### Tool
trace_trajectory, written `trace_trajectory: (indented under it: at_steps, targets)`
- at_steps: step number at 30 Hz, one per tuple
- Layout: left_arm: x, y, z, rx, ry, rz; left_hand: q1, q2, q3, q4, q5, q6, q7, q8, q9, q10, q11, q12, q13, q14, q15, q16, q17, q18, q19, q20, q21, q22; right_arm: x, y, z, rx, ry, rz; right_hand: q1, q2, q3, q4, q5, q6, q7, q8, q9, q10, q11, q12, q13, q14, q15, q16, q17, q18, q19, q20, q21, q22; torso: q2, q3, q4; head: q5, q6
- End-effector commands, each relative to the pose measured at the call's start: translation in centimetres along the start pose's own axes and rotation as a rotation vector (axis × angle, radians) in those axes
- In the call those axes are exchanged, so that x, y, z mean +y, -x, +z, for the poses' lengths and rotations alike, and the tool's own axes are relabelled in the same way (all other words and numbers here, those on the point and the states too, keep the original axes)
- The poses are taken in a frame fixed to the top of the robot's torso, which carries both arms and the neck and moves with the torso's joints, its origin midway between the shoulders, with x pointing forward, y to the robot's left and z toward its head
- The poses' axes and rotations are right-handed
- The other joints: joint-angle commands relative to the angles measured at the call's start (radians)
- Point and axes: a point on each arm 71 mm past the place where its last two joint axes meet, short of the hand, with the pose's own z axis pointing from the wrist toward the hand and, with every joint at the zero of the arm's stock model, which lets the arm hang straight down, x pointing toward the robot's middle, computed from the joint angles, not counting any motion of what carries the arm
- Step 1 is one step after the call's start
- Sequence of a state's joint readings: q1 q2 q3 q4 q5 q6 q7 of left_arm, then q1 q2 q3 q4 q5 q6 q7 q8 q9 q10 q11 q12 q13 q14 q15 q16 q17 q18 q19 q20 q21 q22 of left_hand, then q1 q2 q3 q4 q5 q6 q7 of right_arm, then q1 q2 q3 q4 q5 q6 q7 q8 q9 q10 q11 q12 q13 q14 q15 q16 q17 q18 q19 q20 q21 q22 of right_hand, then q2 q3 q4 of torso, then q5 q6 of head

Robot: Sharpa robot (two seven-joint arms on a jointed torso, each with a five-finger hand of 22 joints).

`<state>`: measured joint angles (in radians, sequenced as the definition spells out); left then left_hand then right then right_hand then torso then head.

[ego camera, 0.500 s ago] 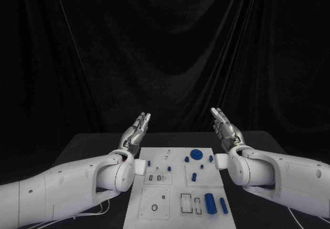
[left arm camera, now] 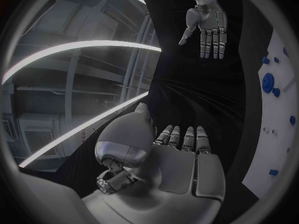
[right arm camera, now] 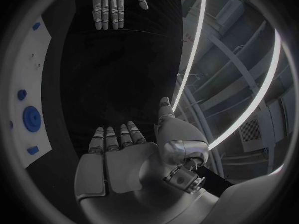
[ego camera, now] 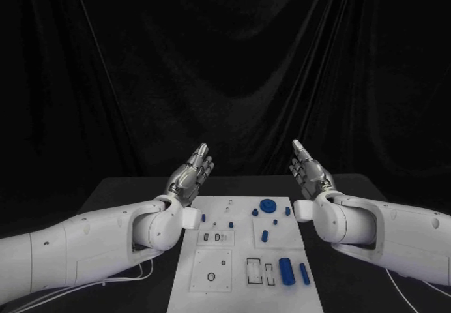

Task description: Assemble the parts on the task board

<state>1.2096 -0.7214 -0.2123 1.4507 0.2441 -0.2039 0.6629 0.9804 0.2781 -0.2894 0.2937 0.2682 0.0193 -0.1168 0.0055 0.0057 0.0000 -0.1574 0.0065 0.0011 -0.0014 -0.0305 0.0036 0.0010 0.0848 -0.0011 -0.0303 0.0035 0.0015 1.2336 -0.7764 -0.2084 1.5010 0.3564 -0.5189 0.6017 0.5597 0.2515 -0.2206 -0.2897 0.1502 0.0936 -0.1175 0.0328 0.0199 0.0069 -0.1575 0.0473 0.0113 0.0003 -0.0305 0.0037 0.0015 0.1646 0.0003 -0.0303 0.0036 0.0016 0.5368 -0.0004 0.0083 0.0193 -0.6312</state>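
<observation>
Both hands are raised clear of the work with nothing in them. The left hand [ego camera: 191, 171] and the right hand [ego camera: 307, 169] hover above the far edge of the table [ego camera: 122, 189], palms turned toward each other and fingers [left arm camera: 186, 137] stretched straight out, slightly apart and gripping nothing.

The task board [ego camera: 246, 257] lies flat on the table between the two forearms, running from 12 o'clock down to 6 o'clock in the head view. So every part sits below and behind the fingertips, toward 6 o'clock from either hand; a hand has to come back and down to reach one.

The round blue disc [ego camera: 268, 205] lies near the board's far edge, toward 5 o'clock from the left hand and 7 o'clock from the right, which looks the nearer. The two long blue cylinders [ego camera: 287, 271] lie side by side near the board's 5 o'clock corner, long axes running 12 to 6, beside the right forearm, so the right arm seems better placed for them. Small blue pegs [ego camera: 265, 237] dot the middle; whether they stand in holes or lie loose is hard to tell here.
</observation>
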Motion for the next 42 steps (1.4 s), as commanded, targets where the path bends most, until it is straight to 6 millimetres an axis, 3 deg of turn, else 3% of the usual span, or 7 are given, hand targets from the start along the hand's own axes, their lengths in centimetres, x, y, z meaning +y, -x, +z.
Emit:
trace_trajectory:
  at_steps: [1,6,10,14,23,28,42]
  targets:
    - [-0.6,-0.1,-0.1,0.074,-0.084,-0.113,0.016,-0.001,-0.003,-0.002,0.008,0.014,0.006,0.003,0.002,0.0,0.005,-0.006,-0.001,0.001,-0.153,-0.004,-0.001,0.007,0.001,-0.131,-0.004,-0.001,-0.2,-0.6,0.1,0.121,-0.044,0.104,0.007,0.042,-0.007,0.001,0.001,0.009,0.016,0.01,0.002,0.0,0.02,0.004,0.001,0.0,-0.106,-0.004,-0.001,0.016,0.0,0.02,-0.004,-0.002,-0.001,-0.0001,0.0001,0.0,-0.018]
    - [-0.8,0.3,-0.2,0.098,-0.101,-0.134,0.059,-0.005,0.007,-0.001,0.031,0.012,-0.046,0.002,0.002,0.0,0.068,-0.006,-0.001,0.001,-0.047,-0.004,-0.001,0.028,0.001,-0.001,-0.004,-0.001,-0.3,-0.7,0.1,0.168,-0.068,0.133,0.013,0.042,-0.013,0.0,0.001,0.034,0.044,0.028,0.006,0.003,0.045,0.015,0.003,0.0,-0.011,-0.004,-0.001,0.012,0.005,0.098,0.001,0.002,0.0,0.0,-0.0006,-0.004,-0.025]
    - [-1.4,1.3,-0.7,0.12,-0.132,-0.112,0.117,-0.013,0.019,-0.003,0.086,0.068,0.015,0.02,0.013,0.027,0.107,0.018,0.013,0.002,0.055,-0.002,0.0,0.065,0.005,0.139,0.0,0.001,-0.2,-0.5,0.1,0.221,-0.073,0.158,0.108,0.021,-0.043,-0.001,0.026,0.146,0.115,0.092,0.024,0.08,0.191,0.129,0.023,0.098,0.186,0.069,0.035,0.021,0.209,0.319,0.125,0.068,0.0,0.0005,0.0004,-0.004,-0.047]
    - [-2.1,2.6,-1.6,0.147,-0.158,-0.036,0.198,-0.016,0.036,-0.004,0.199,0.099,0.041,0.037,0.018,0.075,0.188,0.123,0.033,0.05,0.082,0.052,0.02,0.09,0.037,0.186,0.023,0.014,0.2,-0.2,0.0,0.288,-0.051,0.099,0.287,-0.018,-0.04,0.013,0.142,0.271,0.143,0.146,0.039,0.324,0.278,0.366,0.06,0.587,0.226,0.312,0.125,0.012,0.633,0.32,0.332,0.149,-0.001,0.0,-0.0013,0.01,-0.081]
    - [-2.8,4.9,-3.2,0.182,-0.137,0.111,0.401,-0.036,0.136,-0.015,0.403,0.135,0.078,0.053,0.022,0.103,0.24,0.294,0.044,0.125,0.111,0.13,0.035,0.093,0.068,0.218,0.038,0.019,3.2,-1.3,0.9,0.593,-0.092,-0.275,0.52,-0.05,-0.083,0.022,0.117,0.341,0.144,0.151,0.04,0.456,0.272,0.38,0.055,0.944,0.167,0.295,0.097,0.023,0.956,0.271,0.385,0.119,-0.002,-0.0002,-0.0012,0.024,-0.176]
    - [-2.5,5.6,-3.7,0.184,-0.099,0.126,0.441,-0.048,0.167,-0.025,0.45,0.129,0.079,0.05,0.021,0.063,0.225,0.263,0.037,0.08,0.121,0.091,0.024,0.091,0.056,0.226,0.03,0.016,4.9,-1.8,1.8,0.748,-0.163,-0.597,0.721,-0.046,-0.073,0.013,0.186,0.54,0.125,0.212,0.059,0.623,0.238,0.401,0.055,1.23,0.053,0.354,0.134,0.019,1.223,0.152,0.461,0.134,-0.002,0.0002,-0.0002,0.02,-0.197]
    - [-2.5,5.1,-4.9,0.19,-0.072,0.119,0.462,-0.063,0.195,-0.037,0.474,0.135,0.088,0.046,0.021,0.045,0.151,0.213,0.03,0.071,0.149,0.081,0.022,0.092,0.059,0.253,0.032,0.018,8.9,-3.9,3.4,0.696,0.136,-1.811,0.84,-0.081,-0.005,0.065,0.046,0.72,0.071,0.143,0.049,0.924,0.181,0.176,0.051,1.502,-0.044,0.508,0.274,0.015,1.506,0.053,0.583,0.202,0.002,-0.0087,0.0144,0.023,-0.234]
